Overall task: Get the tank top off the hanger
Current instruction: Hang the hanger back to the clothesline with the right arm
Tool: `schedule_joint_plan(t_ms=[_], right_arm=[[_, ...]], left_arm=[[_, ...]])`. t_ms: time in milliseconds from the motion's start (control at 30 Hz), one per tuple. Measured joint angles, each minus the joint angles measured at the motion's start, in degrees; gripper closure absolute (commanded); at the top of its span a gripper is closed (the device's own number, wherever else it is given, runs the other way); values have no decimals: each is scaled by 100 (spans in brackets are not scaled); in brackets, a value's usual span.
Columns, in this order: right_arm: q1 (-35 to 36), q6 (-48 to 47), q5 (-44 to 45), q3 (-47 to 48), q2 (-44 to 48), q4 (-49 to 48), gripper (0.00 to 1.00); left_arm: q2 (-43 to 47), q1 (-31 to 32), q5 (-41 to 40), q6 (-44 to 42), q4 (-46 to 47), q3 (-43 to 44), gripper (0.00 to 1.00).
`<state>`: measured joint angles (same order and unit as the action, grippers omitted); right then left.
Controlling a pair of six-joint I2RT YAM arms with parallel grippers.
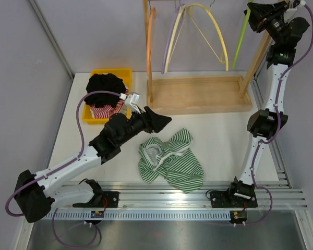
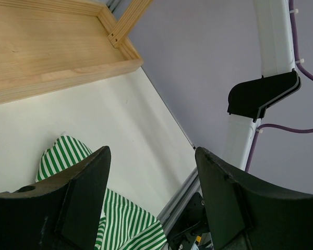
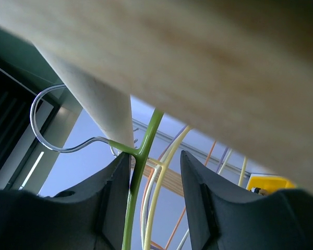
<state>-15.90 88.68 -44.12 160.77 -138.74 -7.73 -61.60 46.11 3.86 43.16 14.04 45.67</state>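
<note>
The green-and-white striped tank top [image 1: 171, 160] lies crumpled on the table, off any hanger; a part of it shows in the left wrist view [image 2: 62, 156]. My left gripper [image 1: 161, 121] is open and empty, hovering high above the table. My right gripper [image 1: 256, 15] is raised at the rack's top right, open, its jaws either side of the green hanger [image 3: 141, 172] that hangs from the wooden rail [image 3: 99, 107]. The green hanger [image 1: 240, 37] is bare.
A wooden rack [image 1: 198, 94] with orange [image 1: 149, 41], lilac [image 1: 170, 39] and yellow hangers [image 1: 216, 36] stands at the back. A yellow bin [image 1: 101, 112] with dark and red-striped clothes sits at the back left. The table's metal rail [image 1: 198, 198] runs along the near edge.
</note>
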Motion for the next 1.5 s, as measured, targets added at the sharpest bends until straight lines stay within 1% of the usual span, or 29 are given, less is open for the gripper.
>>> schedule_joint_plan(t_ms=[33, 67, 100, 167, 300, 367, 400, 500, 600, 633, 700, 833, 967, 1100, 1367, 1500], right_arm=[[7, 0, 9, -13, 11, 7, 53], [20, 0, 13, -42, 26, 13, 60], [42, -4, 13, -68, 50, 15, 64], [74, 13, 57, -111, 103, 44, 75], [103, -20, 160, -192, 258, 164, 73], [125, -46, 273, -354, 409, 256, 68], [138, -55, 326, -422, 472, 304, 61], [179, -63, 492, -509, 566, 424, 61], [214, -59, 623, -599, 643, 481, 78], [225, -42, 675, -708, 710, 468, 88], [240, 4, 743, -944, 863, 485, 100], [286, 4, 885, -1668, 1285, 470, 100], [448, -149, 1058, -2155, 1644, 763, 100], [616, -125, 1325, -2721, 2033, 844, 100], [647, 122, 1397, -3230, 2378, 905, 100], [654, 302, 1486, -3112, 2352, 999, 100]], left_arm=[[7, 0, 13, 24, 31, -26, 31], [11, 0, 28, 39, 63, -50, 31], [15, 0, 42, 52, 94, -74, 31], [59, 0, 66, 92, 116, -133, 31], [219, 0, 111, 151, 208, -278, 31], [326, 0, 127, 175, 236, -345, 31], [389, 0, 140, 177, 240, -380, 31], [570, 0, 166, 195, 254, -461, 31], [761, 0, 181, 201, 275, -542, 31], [813, 0, 181, 205, 289, -570, 31], [916, 0, 184, 223, 286, -616, 31], [1141, 0, 181, 243, 315, -758, 31], [1311, 0, 184, 262, 315, -857, 31], [1440, 0, 199, 295, 308, -901, 31], [1744, -4, 208, 317, 271, -1001, 31], [1869, -4, 208, 330, 219, -1093, 31]])
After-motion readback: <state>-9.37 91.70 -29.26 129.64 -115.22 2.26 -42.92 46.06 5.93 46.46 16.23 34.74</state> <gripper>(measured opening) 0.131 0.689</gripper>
